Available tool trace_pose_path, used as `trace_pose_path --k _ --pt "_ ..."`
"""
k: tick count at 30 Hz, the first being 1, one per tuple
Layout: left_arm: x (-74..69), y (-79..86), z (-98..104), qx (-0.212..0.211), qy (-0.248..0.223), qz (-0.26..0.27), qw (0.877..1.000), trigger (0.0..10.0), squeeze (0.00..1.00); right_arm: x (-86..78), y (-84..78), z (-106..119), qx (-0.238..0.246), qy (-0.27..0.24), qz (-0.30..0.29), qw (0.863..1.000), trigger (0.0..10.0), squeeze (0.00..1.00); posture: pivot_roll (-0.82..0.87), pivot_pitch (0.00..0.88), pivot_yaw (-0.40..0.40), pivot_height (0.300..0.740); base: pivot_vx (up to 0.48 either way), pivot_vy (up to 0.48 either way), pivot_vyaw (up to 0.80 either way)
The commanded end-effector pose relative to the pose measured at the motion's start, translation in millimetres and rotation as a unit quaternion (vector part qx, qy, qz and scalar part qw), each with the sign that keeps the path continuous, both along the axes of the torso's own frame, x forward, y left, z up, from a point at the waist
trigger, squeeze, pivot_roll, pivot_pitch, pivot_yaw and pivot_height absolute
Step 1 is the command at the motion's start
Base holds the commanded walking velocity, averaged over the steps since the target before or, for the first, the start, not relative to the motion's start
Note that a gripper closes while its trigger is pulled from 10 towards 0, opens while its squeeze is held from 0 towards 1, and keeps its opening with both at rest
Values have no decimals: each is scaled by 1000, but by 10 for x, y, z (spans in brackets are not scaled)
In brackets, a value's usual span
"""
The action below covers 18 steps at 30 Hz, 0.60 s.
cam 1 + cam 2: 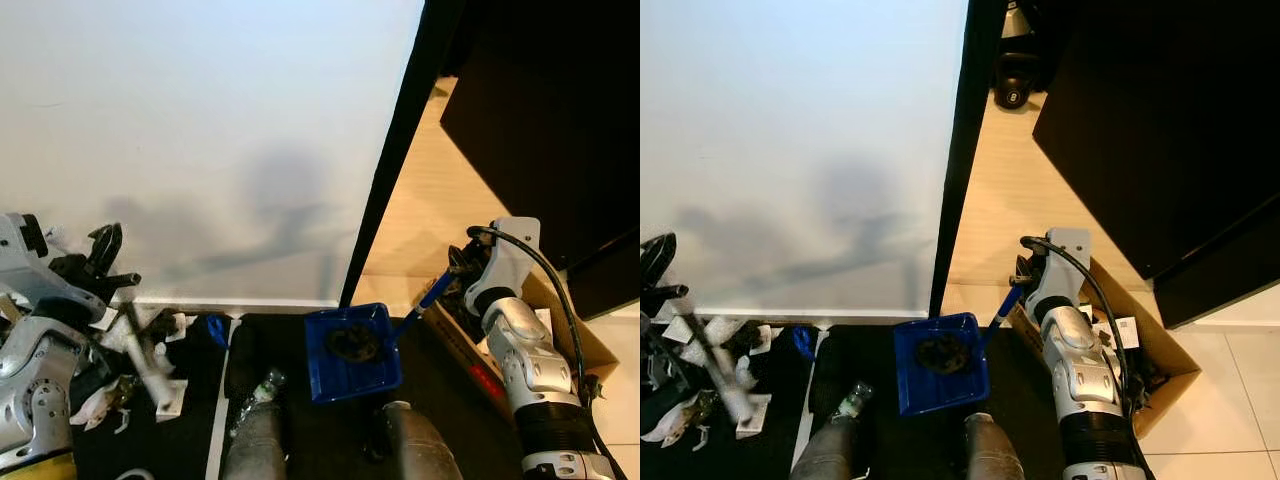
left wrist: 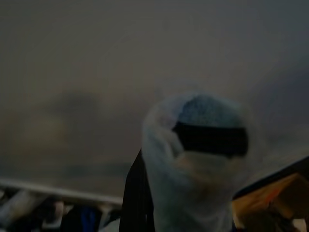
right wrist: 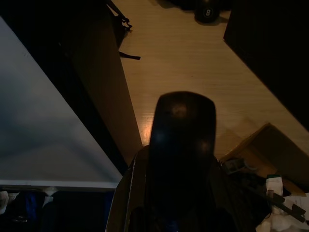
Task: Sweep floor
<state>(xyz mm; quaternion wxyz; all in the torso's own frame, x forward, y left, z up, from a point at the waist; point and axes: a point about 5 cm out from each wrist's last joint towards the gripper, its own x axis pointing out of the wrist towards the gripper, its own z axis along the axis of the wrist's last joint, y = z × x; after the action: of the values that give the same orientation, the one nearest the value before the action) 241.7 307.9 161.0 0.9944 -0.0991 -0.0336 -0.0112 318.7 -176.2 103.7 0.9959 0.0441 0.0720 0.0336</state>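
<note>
A blue dustpan point(image 1: 345, 380) hangs low over the black mat point(image 1: 300, 345), level, with a dark clump of debris point(image 1: 351, 342) in it. Its blue handle point(image 1: 430, 295) runs up to my right gripper point(image 1: 458, 268), which is shut on it. In the right wrist view the handle's dark end point(image 3: 181, 145) blocks the middle. At the far left my left gripper point(image 1: 103, 262) holds a pale brush stick point(image 1: 150, 365) that slants down to the mat, blurred. The stick's end point(image 2: 193, 159) looms close in the left wrist view. Crumpled white paper scraps point(image 1: 105, 395) lie around the stick's foot.
A white wall point(image 1: 200, 130) stands ahead, with a black door frame point(image 1: 385, 190) and wooden floor point(image 1: 430, 200) to its right. A black cabinet point(image 1: 550, 110) and an open cardboard box point(image 1: 565, 335) crowd the right. A black kettlebell point(image 1: 1015, 75) sits farther back. My knees point(image 1: 255, 445) show below.
</note>
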Motion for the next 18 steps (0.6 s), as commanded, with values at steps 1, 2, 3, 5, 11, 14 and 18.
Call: trace_pose_path --k 1,2,3,5,11,14,18 --pt "-32 -12 -97 15 20 -10 1000 10000 0 -23 43 -59 16 7 12 1000 10000 0 73 236 -25 740 0 0 0" --pt "-40 -34 -179 11 31 -11 999 10000 0 -22 41 -59 16 7 12 1000 10000 0 71 234 -27 740 0 0 0" --pt "-40 -34 -179 11 31 -11 999 10000 0 -22 41 -59 16 7 12 1000 10000 0 71 234 -27 740 0 0 0" --pt "-41 -100 -343 -6 48 -13 999 10000 0 -17 41 -52 16 6 12 1000 10000 0 65 232 -29 740 0 0 0" --pt "61 -359 -656 -69 65 -19 995 10000 0 -9 56 -44 16 5 14 1000 10000 0 60 233 -33 740 0 0 0" --pt "143 -535 -802 -101 75 -35 991 10000 0 -7 55 -47 15 5 14 1000 10000 0 52 226 -43 740 0 0 0" --pt "247 -673 -877 -146 74 -38 986 10000 0 -1 49 -40 14 5 14 1000 10000 0 36 226 -45 740 0 0 0"
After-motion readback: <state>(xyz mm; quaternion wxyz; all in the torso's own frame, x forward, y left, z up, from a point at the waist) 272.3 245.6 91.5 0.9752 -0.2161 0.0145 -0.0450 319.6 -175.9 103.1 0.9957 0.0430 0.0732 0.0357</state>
